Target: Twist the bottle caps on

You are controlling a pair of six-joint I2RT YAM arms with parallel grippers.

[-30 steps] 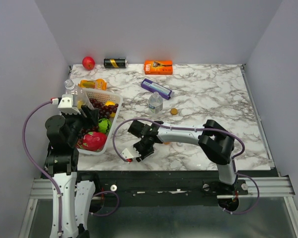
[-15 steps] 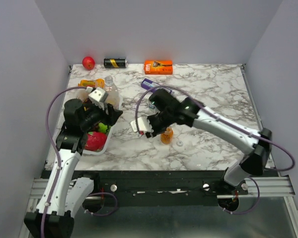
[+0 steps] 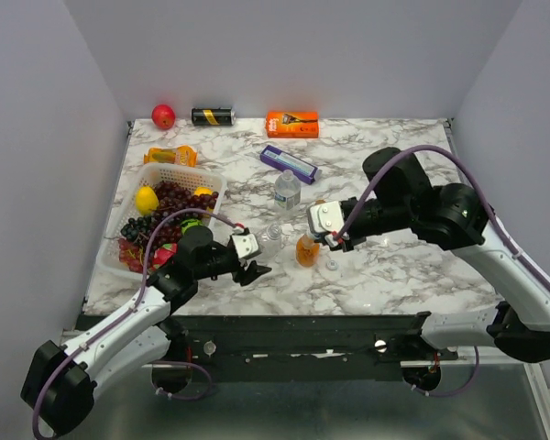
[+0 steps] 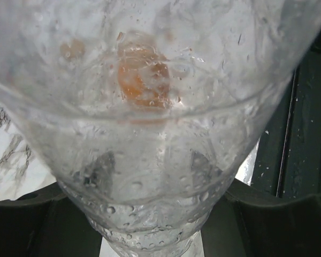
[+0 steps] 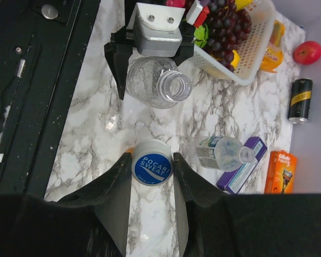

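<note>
Marble table (image 3: 394, 156) — apple (image 3: 163, 116), black can (image 3: 213, 116) and orange box (image 3: 291, 124) along its far edge, basket (image 3: 170, 174) at left, purple box (image 3: 290, 163) and labelled bottle (image 3: 287, 191) mid-table, orange bottle (image 3: 306, 249) nearer.

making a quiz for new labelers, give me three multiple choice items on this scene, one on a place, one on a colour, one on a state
1. The black can lies at: A the near edge; B the far edge, between the red fruit and the orange box; C the middle.
2. The cap in the right gripper is: A blue; B orange; C green.
3. The clear bottle in the left gripper is: A capped; B crushed flat; C uncapped.
Answers: 1 B, the top view shows it by the back wall. 2 A, the right wrist view shows its blue printed top. 3 C, its open mouth shows in the right wrist view.
</note>
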